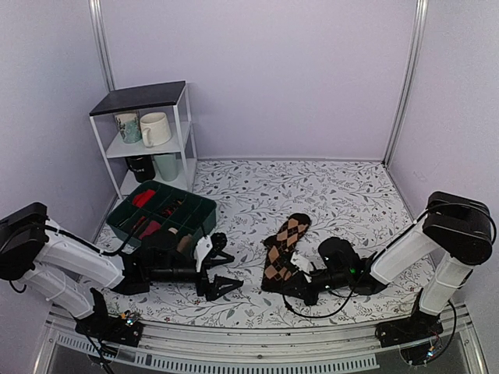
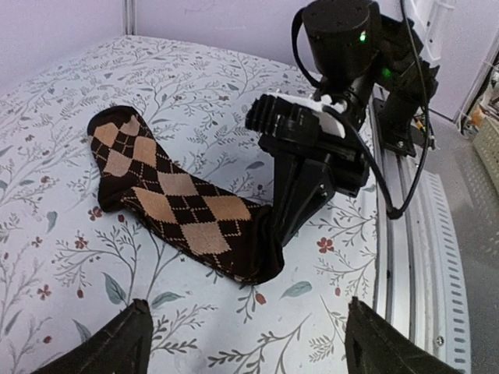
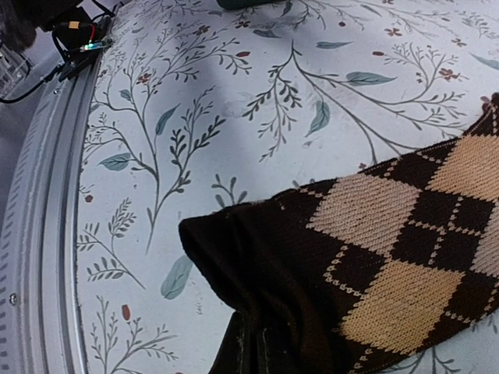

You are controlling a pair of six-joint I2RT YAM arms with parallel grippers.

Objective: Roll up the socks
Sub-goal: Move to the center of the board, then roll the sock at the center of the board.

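Note:
A brown and tan argyle sock (image 1: 284, 243) lies flat on the floral tablecloth, its dark cuff end toward the near edge. My right gripper (image 1: 290, 282) is shut on that cuff end; the pinched, bunched fabric shows in the right wrist view (image 3: 265, 312) and from the side in the left wrist view (image 2: 269, 238). The sock (image 2: 168, 199) stretches away to the upper left there. My left gripper (image 1: 222, 273) is open and empty, held above the table left of the sock, its fingertips (image 2: 129, 343) wide apart and facing the cuff.
A green compartment tray (image 1: 160, 214) with small items stands at the left. A white shelf (image 1: 144, 140) with mugs stands behind it. The metal rail (image 1: 257, 354) runs along the table's near edge.

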